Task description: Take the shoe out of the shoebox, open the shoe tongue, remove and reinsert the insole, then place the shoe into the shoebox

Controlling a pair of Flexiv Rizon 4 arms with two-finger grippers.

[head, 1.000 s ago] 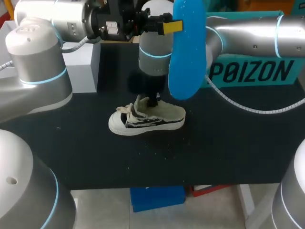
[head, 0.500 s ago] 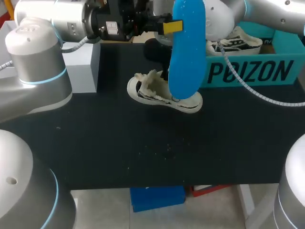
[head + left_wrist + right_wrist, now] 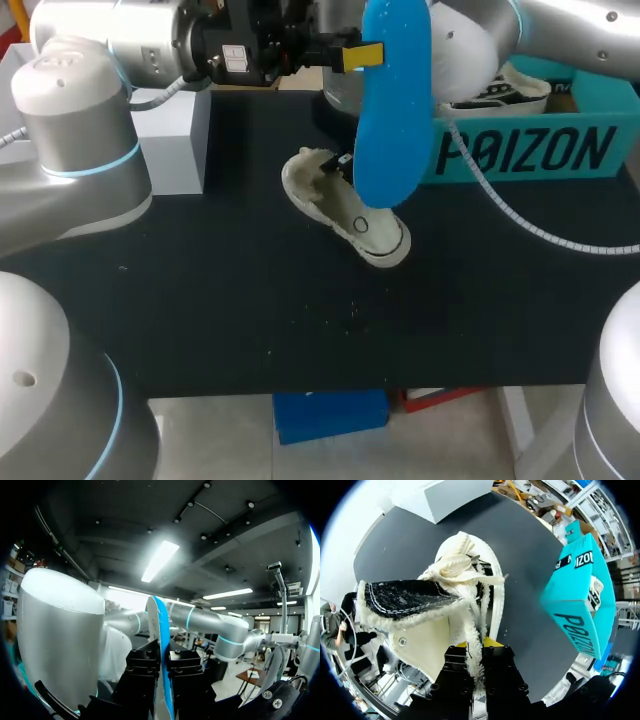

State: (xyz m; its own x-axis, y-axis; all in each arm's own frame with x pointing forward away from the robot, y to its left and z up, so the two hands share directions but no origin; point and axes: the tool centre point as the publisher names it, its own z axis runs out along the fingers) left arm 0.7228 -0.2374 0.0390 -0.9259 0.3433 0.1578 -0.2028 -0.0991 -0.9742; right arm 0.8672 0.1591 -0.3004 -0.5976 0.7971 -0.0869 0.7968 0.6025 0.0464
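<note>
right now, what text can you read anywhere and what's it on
"POIZON": big dark capitals on the box's long side, seen in the head and right wrist views.
White labels on the left arm: too small to read.
Nothing else is legible.

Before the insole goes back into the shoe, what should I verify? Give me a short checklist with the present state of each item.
1. The blue insole is clamped upright in the left gripper: ok.
2. The right gripper is shut on the rim of the shoe: ok.
3. The shoe is turned with its opening toward the insole: cannot tell; the insole covers part of it in the head view.
4. The shoebox stands apart from the shoe: ok.
</note>
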